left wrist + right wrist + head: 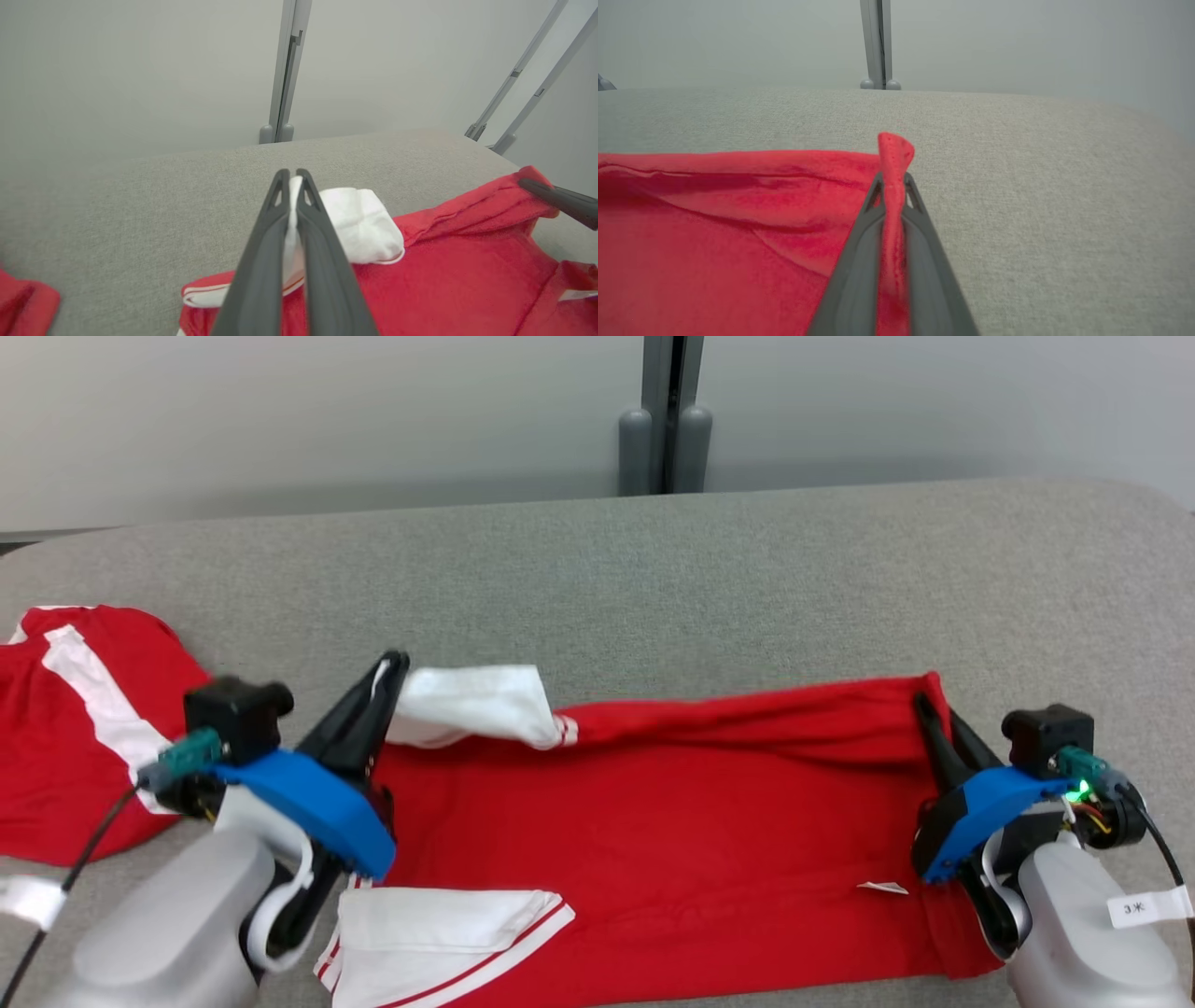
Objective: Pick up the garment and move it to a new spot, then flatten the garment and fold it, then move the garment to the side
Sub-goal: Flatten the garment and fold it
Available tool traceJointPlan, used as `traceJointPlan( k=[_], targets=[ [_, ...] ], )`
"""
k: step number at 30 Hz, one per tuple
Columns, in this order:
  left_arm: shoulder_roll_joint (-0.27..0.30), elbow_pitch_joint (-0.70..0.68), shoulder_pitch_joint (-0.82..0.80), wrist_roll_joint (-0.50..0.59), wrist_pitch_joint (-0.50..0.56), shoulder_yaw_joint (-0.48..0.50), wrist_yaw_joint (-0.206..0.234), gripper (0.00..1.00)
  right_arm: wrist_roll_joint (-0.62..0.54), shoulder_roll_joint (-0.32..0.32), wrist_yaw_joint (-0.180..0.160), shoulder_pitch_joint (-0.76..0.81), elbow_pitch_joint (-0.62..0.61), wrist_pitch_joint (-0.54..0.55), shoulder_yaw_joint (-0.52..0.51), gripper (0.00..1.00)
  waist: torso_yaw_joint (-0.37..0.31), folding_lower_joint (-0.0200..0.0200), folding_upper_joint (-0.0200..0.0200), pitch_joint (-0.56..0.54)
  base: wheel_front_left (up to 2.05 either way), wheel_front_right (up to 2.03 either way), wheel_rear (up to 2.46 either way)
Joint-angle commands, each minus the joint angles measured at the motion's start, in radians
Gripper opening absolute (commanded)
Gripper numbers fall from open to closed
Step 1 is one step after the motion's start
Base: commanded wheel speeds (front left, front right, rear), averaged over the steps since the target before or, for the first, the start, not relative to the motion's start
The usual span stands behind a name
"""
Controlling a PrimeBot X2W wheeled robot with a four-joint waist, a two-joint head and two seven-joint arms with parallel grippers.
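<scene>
Closest to the robot lies the near edge of the red shirt (653, 793), spread sideways across the grey table (653, 569), with one white sleeve (448, 933) tucked in flat at the lower left and a small white label (882, 888) showing toward the right.

Further in, both claws have the far edge. The left gripper (392, 663) is closed tight on the other white sleeve (471, 705); in its wrist view the white cloth sits squeezed between the fingers (261, 261). The right gripper (926, 702) is clamped on the red corner of the hem, which pokes up past the fingertips in the right wrist view (a firm bite, by the look of it).

This reads as straightening the cloth: the shirt is laid out fairly flat and the far edge is gripped at both ends. The next move likely calls for laying that edge down where it is, keeping the cloth taut so it does not sag mid-span, and letting go of both ends.

A second red-and-white garment (84, 728) lies apart at the left, with bare table and a grey post (665, 420) beyond.
</scene>
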Motion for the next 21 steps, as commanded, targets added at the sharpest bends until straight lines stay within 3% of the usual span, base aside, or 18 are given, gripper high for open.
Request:
traceJointPlan(
  k=[1, 12, 13, 14, 15, 16, 21],
  targets=[
    [0.011, -0.034, 0.062, 0.008, -0.004, 0.017, 0.014, 0.0, -0.008, -0.003, 0.0, 0.027, 0.009, -0.016, -0.003, 0.0, 0.006, 0.0002, 0.0, -0.014, 0.0, 0.0, 0.0],
    [0.005, -0.095, 0.269, 0.014, -0.004, 0.046, 0.062, 0.0, -0.004, 0.008, 0.0, 0.119, 0.005, -0.051, -0.009, 0.0, 0.018, 0.0002, 0.0, -0.074, 0.0, 0.0, 0.0],
    [0.002, -0.094, 0.283, 0.015, -0.004, 0.05, 0.067, 0.0, -0.002, 0.009, 0.0, 0.127, -0.004, -0.053, -0.011, 0.29, 0.017, 0.0002, 0.0, -0.08, 0.0, 0.0, 0.0],
    [0.0, -0.095, 0.295, 0.023, -0.004, 0.059, 0.072, 0.25, 0.004, 0.01, 0.0, 0.136, -0.014, -0.054, -0.015, 1.0, 0.016, 0.0002, 0.0, -0.084, 0.0, 0.0, 0.0],
    [-0.005, -0.098, 0.31, 0.024, -0.004, 0.079, 0.078, 0.76, 0.004, 0.01, 0.0, 0.146, -0.025, -0.056, -0.017, 1.0, 0.015, 0.0002, 0.0, -0.089, 0.0, 0.0, 0.0],
    [-0.009, -0.1, 0.326, 0.028, -0.004, 0.096, 0.084, 1.0, 0.006, 0.009, 0.0, 0.159, -0.037, -0.057, -0.019, 1.0, 0.014, 0.0002, 0.0, -0.093, 0.0, 0.0, 0.0],
    [-0.034, -0.121, 0.395, 0.105, -0.004, 0.201, 0.107, 1.0, 0.021, 0.009, 0.0, 0.219, -0.137, -0.058, -0.037, 1.0, 0.01, 0.0002, 0.0, -0.118, 0.0, 0.0, 0.0]
  ],
)
